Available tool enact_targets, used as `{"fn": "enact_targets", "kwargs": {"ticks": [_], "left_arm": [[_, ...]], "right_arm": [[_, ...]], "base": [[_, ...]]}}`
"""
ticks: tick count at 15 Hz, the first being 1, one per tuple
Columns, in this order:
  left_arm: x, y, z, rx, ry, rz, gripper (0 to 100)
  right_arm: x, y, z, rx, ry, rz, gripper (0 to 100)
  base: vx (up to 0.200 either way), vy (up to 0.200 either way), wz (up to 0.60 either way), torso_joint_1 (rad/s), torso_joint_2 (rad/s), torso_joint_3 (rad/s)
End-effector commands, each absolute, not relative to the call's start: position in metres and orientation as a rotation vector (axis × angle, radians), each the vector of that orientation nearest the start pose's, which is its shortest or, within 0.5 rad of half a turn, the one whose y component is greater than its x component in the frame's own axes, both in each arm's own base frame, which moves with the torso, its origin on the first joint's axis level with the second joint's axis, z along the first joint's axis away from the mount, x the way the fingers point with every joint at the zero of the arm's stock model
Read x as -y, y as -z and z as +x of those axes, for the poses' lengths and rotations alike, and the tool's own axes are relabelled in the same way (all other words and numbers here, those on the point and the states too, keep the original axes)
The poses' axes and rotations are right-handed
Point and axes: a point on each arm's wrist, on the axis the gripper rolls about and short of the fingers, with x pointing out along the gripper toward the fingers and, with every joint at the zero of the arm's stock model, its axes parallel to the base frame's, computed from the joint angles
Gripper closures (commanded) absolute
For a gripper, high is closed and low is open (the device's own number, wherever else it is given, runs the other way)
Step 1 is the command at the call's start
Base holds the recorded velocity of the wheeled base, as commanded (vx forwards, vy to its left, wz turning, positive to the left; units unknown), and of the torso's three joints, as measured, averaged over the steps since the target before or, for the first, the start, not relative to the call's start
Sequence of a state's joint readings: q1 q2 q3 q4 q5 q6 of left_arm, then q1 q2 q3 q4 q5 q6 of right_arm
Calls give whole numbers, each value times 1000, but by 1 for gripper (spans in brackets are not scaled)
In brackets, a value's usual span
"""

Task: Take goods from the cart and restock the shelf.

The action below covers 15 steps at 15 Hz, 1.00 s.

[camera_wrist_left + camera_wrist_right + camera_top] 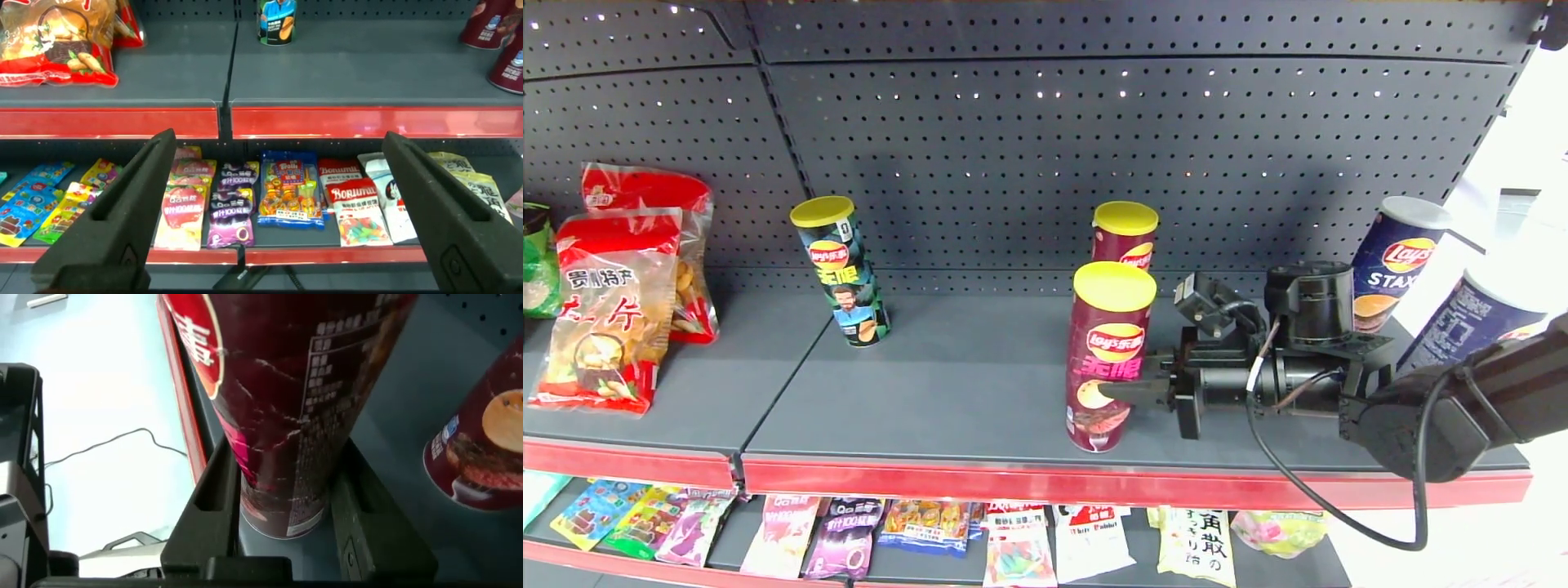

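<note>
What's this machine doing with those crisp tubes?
It is restocking a shop shelf. Its right hand is closed around a tall maroon cardboard tube with a yellow lid, held upright near the front edge of the dark grey metal shelf, in front of a second matching tube. Its left hand is open and empty, facing the colourful snack packets one level down.

The shelf holds snack bags at its left end and a teal can nearer the back. A maroon can stands near the front edge, a second maroon can behind it.
</note>
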State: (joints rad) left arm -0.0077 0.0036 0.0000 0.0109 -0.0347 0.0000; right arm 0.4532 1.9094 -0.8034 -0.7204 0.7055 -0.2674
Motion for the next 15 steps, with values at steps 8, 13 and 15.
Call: {"fn": "enact_targets", "kwargs": {"ticks": [8,13,15], "left_arm": [[1,-75,-23,-14,43,0,0],[1,-74,-23,-14,41,0,0],[1,-74,-22,-15,43,0,0]], "right_arm": [[-146,-128,287,-251,-1166,-180,100],[-148,-126,288,-253,-1170,-182,0],[-148,-127,288,-250,-1166,-181,0]], "base": [[0,0,0,0,0,0],[0,0,0,0,0,0],[0,0,0,0,0,0]]}}
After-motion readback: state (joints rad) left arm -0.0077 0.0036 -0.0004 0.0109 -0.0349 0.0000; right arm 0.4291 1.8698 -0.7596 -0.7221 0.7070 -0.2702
